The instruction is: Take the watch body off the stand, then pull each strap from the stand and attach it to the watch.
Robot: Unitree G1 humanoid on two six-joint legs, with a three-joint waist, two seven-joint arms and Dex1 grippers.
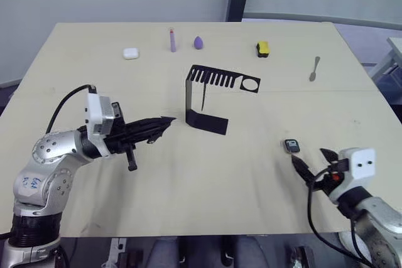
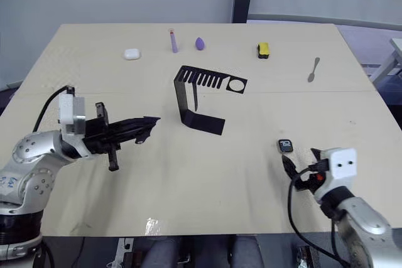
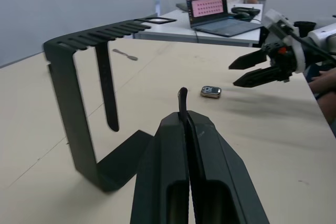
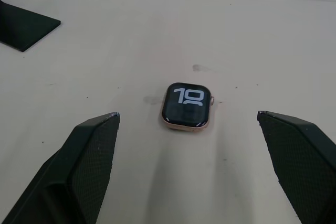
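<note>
Watch body (image 4: pixel 186 106): flat on the table (image 1: pixel 188 180), screen up, off the stand, just beyond the right gripper's fingertips.
Right gripper (image 4: pixel 188 124): fingers wide apart, empty, straddling the line to the watch body without touching it.
Left gripper (image 1: pixel 164 121): fingers pressed together on one dark strap (image 3: pixel 182 98), at 9 o'clock from the stand.
Stand (image 1: pixel 210 95): mid-table, upright; second strap (image 3: pixel 107 88) hanging from its slotted top arm.
</note>
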